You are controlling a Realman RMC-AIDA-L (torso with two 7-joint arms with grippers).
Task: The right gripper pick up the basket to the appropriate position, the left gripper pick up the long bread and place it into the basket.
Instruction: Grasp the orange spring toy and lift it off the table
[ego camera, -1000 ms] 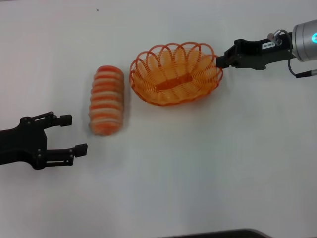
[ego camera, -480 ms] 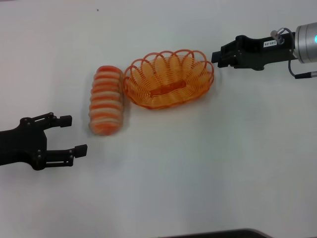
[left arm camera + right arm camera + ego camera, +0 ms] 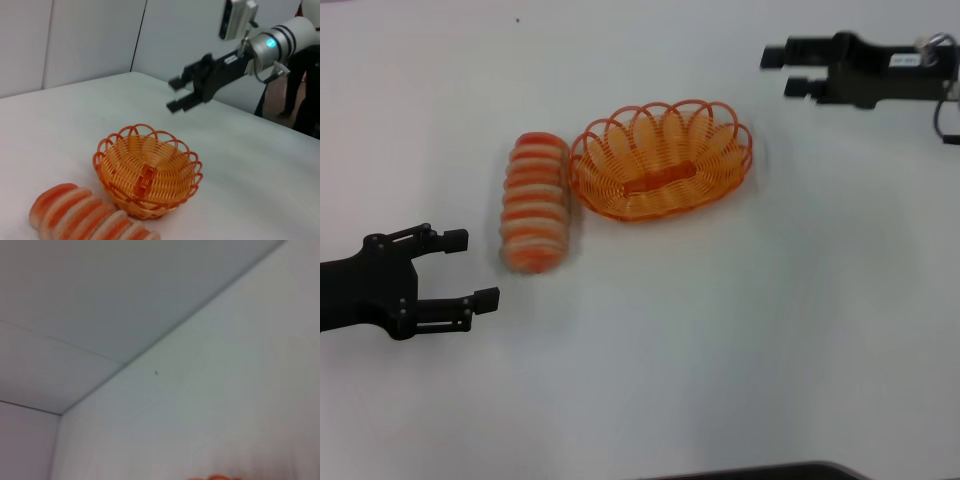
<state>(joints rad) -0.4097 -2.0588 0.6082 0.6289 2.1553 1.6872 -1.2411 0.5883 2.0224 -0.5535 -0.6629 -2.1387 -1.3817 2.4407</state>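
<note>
Basket (image 3: 662,160) empty; long bread (image 3: 533,202) just beside it.

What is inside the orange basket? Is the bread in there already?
Nothing is inside the oval orange wire basket; only its woven bottom shows. The striped orange-and-cream long bread lies on the white table beside it. Nothing hides the inside.

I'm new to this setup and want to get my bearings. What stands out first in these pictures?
The orange wire basket sits mid-table, empty, with the striped long bread lying right beside it on the robot's left. The right end effector hangs open above the table, away from the basket toward the far right. The left end effector waits open near the bread's closer end.
</note>
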